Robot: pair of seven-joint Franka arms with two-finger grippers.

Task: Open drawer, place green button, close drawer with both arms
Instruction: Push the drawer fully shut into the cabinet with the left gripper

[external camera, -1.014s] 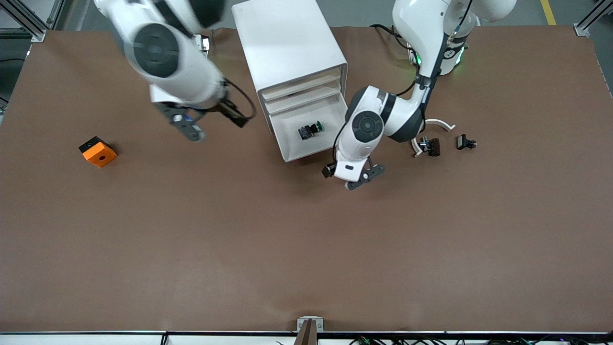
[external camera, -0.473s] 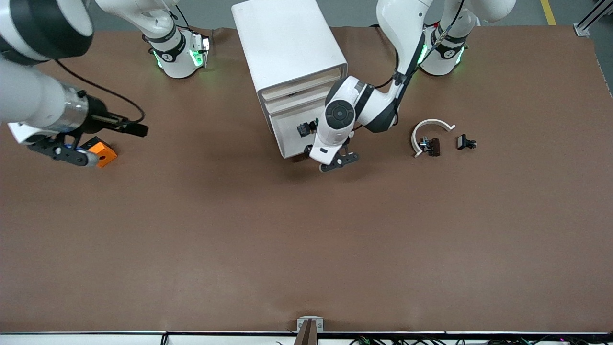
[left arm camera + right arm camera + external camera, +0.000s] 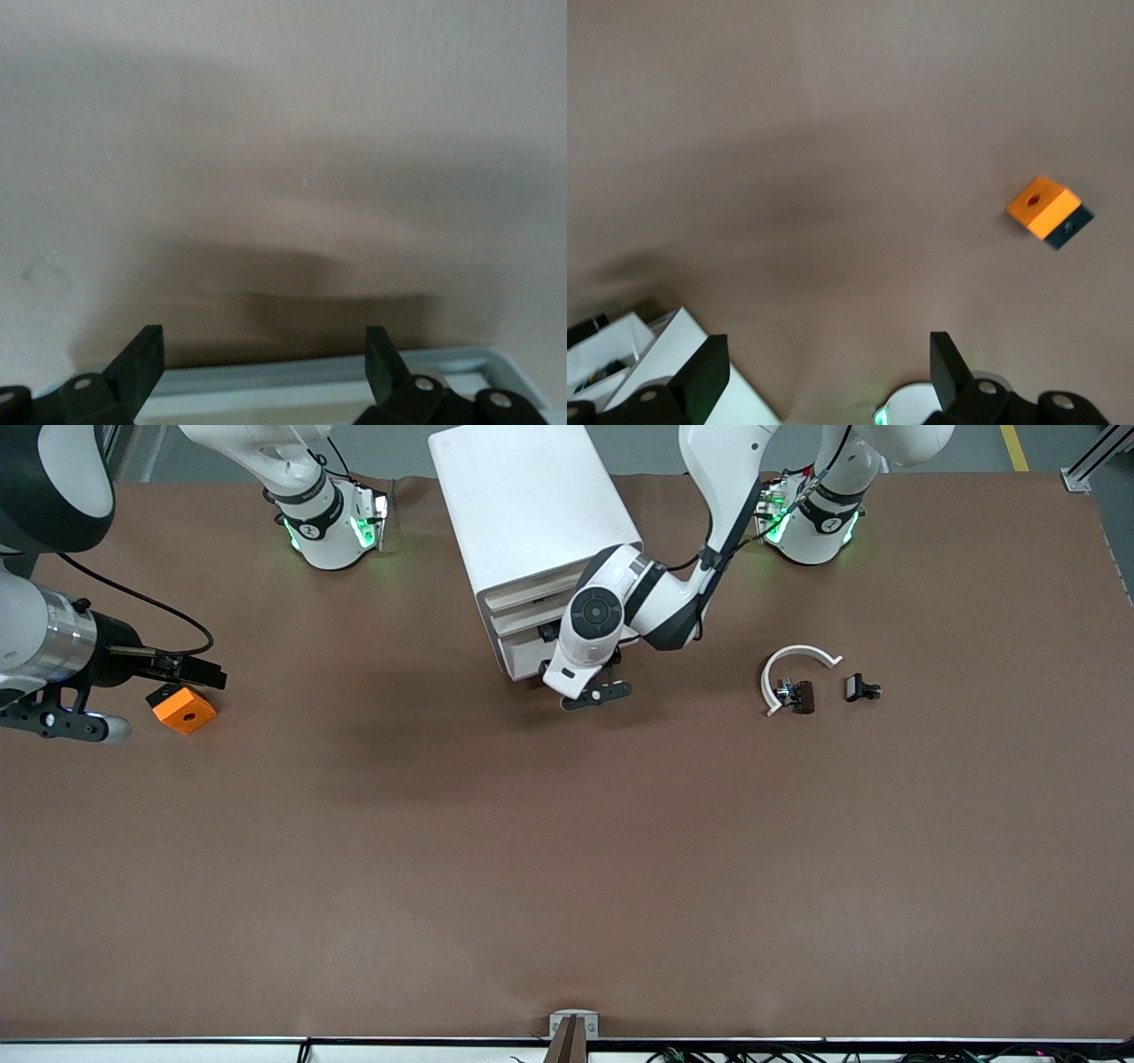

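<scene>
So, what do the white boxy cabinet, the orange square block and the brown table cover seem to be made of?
The white boxy cabinet looks like smooth painted metal or plastic: even, slightly glossy faces with rounded edges. The orange square block looks like matte plastic, perhaps printed: flat uniform colour, a round hole, a dark base. The brown table cover looks like matte paper or felt, without shine.

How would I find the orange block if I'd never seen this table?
Go to the right arm's end of the brown table, far from the white cabinet. The orange block lies there alone, the only bright thing, square with a round hole on top.
</scene>
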